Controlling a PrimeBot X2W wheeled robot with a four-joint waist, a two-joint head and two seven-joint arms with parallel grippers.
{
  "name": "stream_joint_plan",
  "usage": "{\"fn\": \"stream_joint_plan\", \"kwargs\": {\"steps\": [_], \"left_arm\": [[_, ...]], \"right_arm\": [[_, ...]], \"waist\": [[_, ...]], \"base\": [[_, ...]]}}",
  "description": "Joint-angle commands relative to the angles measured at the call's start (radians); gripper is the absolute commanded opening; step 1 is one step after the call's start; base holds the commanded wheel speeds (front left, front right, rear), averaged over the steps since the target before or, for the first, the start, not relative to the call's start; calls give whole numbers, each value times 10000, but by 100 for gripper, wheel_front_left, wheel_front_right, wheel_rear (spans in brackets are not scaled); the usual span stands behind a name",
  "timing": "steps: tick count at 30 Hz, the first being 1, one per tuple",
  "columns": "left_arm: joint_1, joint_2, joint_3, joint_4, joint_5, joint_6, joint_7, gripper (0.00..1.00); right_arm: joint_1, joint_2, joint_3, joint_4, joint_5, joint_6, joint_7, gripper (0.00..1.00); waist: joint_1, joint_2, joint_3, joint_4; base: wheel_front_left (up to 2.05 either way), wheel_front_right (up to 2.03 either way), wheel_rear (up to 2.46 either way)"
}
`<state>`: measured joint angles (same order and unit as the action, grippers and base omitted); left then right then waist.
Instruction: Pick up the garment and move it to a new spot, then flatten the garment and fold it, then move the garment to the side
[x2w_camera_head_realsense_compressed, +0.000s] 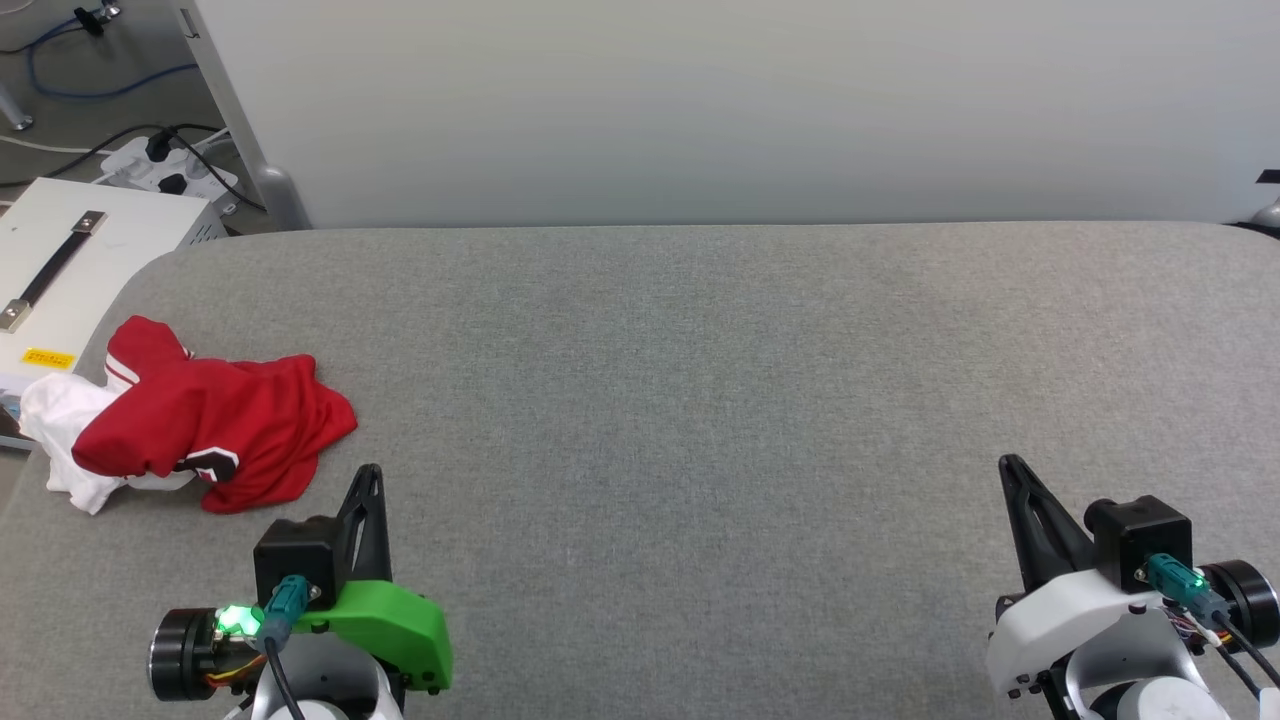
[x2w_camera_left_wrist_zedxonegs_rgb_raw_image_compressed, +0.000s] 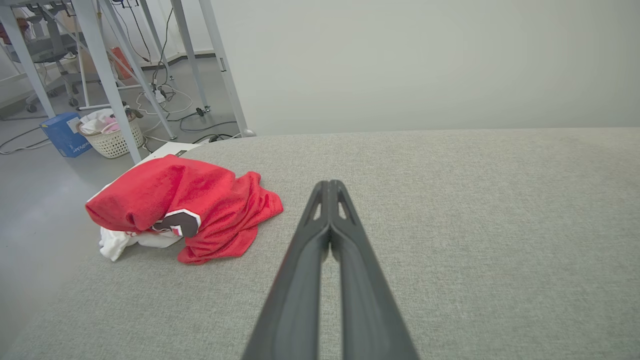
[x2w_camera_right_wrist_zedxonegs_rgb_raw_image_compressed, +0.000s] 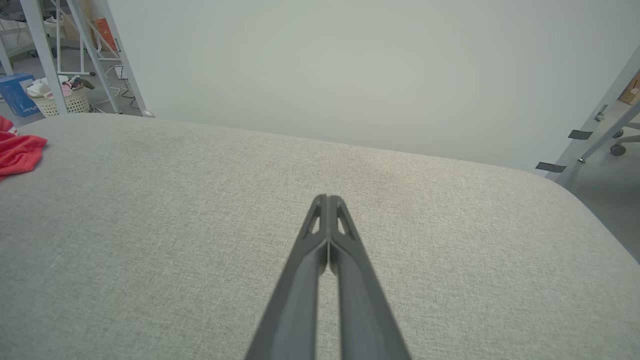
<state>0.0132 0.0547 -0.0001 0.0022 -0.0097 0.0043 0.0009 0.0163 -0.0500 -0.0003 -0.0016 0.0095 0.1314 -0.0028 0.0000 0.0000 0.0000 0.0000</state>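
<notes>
The garment (x2w_camera_head_realsense_compressed: 215, 425), a red jersey with white stripes, lies crumpled in a heap at the left edge of the grey table (x2w_camera_head_realsense_compressed: 700, 400). Part of a black numeral with a white outline shows on its front fold (x2w_camera_left_wrist_zedxonegs_rgb_raw_image_compressed: 181, 222). My left gripper (x2w_camera_head_realsense_compressed: 370, 475) hovers just right of and nearer than the heap, shut and holding nothing; in the left wrist view its tips (x2w_camera_left_wrist_zedxonegs_rgb_raw_image_compressed: 329, 186) touch each other. My right gripper (x2w_camera_head_realsense_compressed: 1008, 465) stands far off at the lower right, also shut and empty, tips (x2w_camera_right_wrist_zedxonegs_rgb_raw_image_compressed: 328, 200) together. A red corner of the garment (x2w_camera_right_wrist_zedxonegs_rgb_raw_image_compressed: 17, 152) peeks in at the right wrist view's left edge.
A white case (x2w_camera_head_realsense_compressed: 70, 260) with a black strap handle sits beside the table's left edge, with a power strip (x2w_camera_head_realsense_compressed: 165, 165) and cables behind it. A pale wall panel (x2w_camera_head_realsense_compressed: 700, 100) runs along the table's far edge. A laundry basket (x2w_camera_left_wrist_zedxonegs_rgb_raw_image_compressed: 107, 135) stands on the floor among metal legs.
</notes>
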Motion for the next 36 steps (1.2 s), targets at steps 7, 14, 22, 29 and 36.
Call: {"fn": "stream_joint_plan", "kwargs": {"steps": [7, 14, 22, 29, 36], "left_arm": [[-132, -45, 1, -22, 97, -43, -9, 0], [-132, -45, 1, -22, 97, -43, -9, 0], [-132, -45, 1, -22, 97, -43, -9, 0], [-132, -45, 1, -22, 97, -43, -9, 0], [3, 2, -4, -2, -5, 10, -10, 100]], "right_arm": [[-163, -3, 3, 16, -95, -7, 28, 0], [-163, -3, 3, 16, -95, -7, 28, 0], [-163, -3, 3, 16, -95, -7, 28, 0], [-163, -3, 3, 16, -95, -7, 28, 0], [4, 0, -14, -3, 22, 0, -12, 100]], "waist": [[0, 0, 0, 0], [0, 0, 0, 0], [0, 0, 0, 0], [0, 0, 0, 0], [0, 0, 3, -1]], "base": [[0, 0, 0], [0, 0, 0], [0, 0, 0], [0, 0, 0], [0, 0, 0]]}}
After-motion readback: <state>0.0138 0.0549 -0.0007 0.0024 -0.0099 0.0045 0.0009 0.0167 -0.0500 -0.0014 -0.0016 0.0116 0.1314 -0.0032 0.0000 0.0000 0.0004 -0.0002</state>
